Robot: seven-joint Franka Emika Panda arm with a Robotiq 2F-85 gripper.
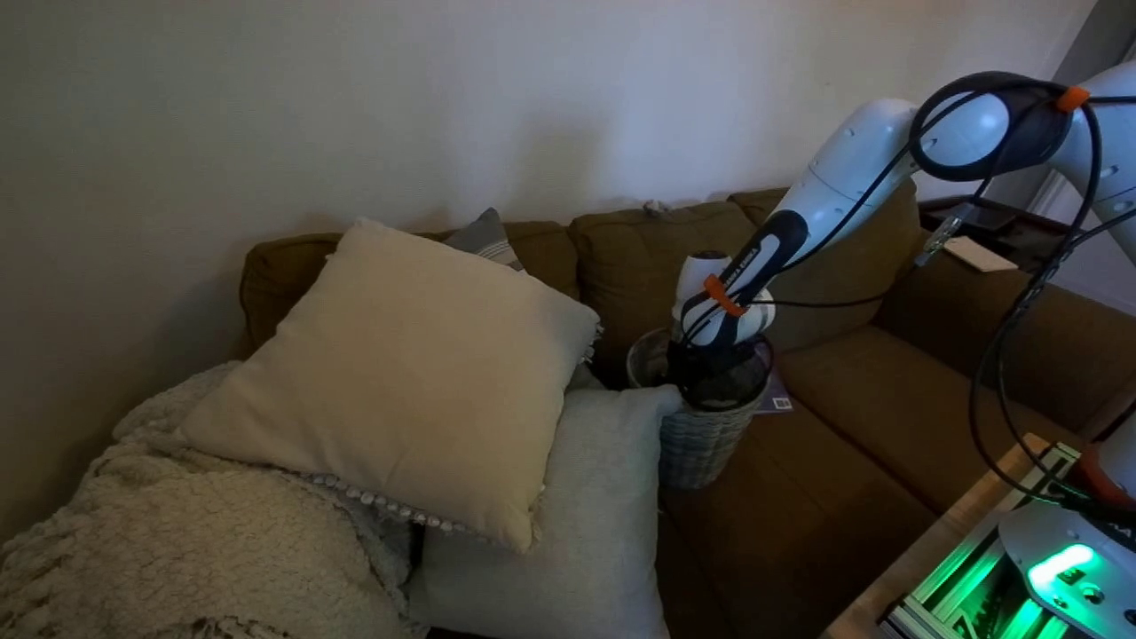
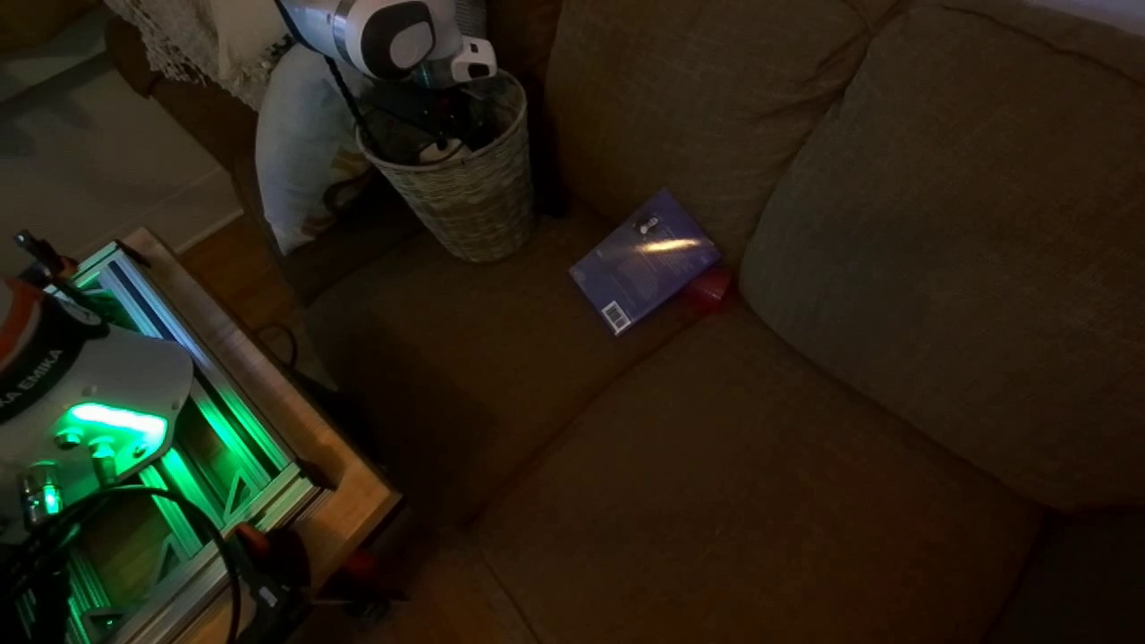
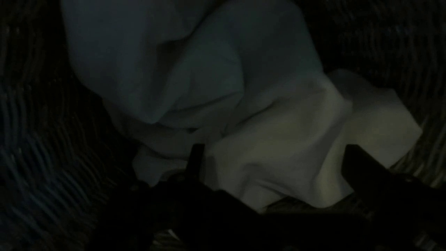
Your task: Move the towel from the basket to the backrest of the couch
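Observation:
The wicker basket [image 1: 706, 444] stands on the couch seat; it also shows in an exterior view [image 2: 479, 201]. The pale crumpled towel [image 3: 278, 122] lies inside the basket, dim in the wrist view. My gripper [image 3: 275, 146] is open inside the basket, with fingers far apart and towel cloth in front of and between them. I cannot tell whether the fingers touch the cloth. The basket wall hides the fingers in both exterior views. The brown couch backrest [image 1: 661, 248] stands behind the basket; it also shows in an exterior view [image 2: 698, 98].
A large cream pillow [image 1: 408, 364] and a light pillow [image 1: 577, 497] lean beside the basket. A fluffy blanket [image 1: 222, 532] lies at the couch's end. A purple book [image 2: 646, 264] lies on the seat. The robot stands on a wooden table [image 2: 340, 465] before the couch.

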